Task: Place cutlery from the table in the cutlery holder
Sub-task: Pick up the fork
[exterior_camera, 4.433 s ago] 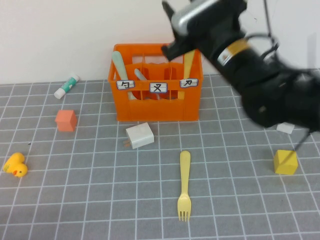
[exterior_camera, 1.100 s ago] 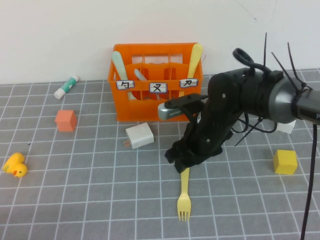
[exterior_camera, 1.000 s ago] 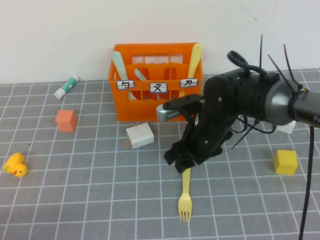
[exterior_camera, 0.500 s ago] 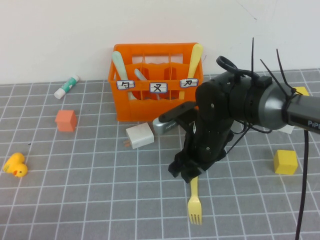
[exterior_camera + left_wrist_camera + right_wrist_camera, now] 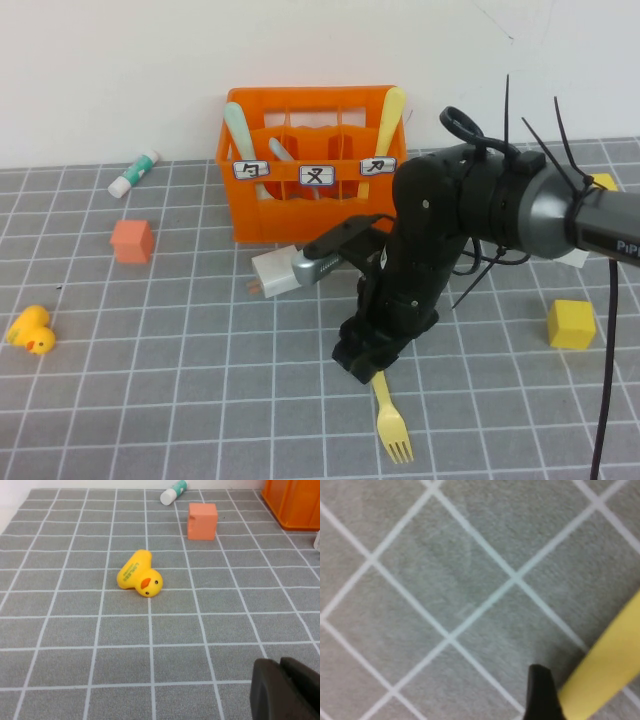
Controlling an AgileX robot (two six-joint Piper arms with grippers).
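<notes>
— Three pieces stand in the cutlery holder [image 5: 312, 175]: mint spoon [image 5: 243, 140], grey fork [image 5: 281, 150], yellow knife [image 5: 386, 118]; and the yellow fork [image 5: 391, 425]?
— On the table [image 5: 180, 400], in front of the holder, tines pointing away from it; the right gripper [image 5: 362, 362] sits low over its handle, and whether its fingers pinch I cannot tell.
— The left gripper [image 5: 289, 690]?
— Off to the holder's left, fingers pressed together, well short of the rubber duck [image 5: 139, 575].
</notes>
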